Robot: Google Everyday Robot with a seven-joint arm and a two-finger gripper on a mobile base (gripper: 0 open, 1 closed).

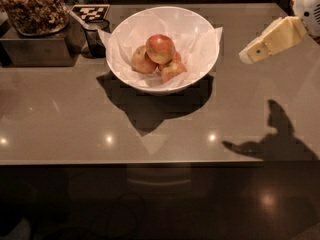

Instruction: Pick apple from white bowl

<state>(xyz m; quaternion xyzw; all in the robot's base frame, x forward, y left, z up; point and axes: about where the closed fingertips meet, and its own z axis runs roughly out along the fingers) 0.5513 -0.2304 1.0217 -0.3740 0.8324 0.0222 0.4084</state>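
Note:
The white bowl (pixel 200 54), lined with crumpled white paper, stands at the back middle of the grey-brown table. Several reddish-yellow apples lie piled in it; the top apple (pixel 160 48) is the reddest. My gripper (pixel 247 55) comes in from the upper right, its cream-coloured fingers pointing left toward the bowl. It hangs in the air a short way right of the bowl's rim, apart from it, and holds nothing that I can see.
A clear jar of brown clumps (pixel 32 9) on a dark box stands at the back left. A black-and-white marker card (pixel 90 11) and a small dark cup (pixel 96 34) sit between it and the bowl. The table's front edge (pixel 150 163) runs across below.

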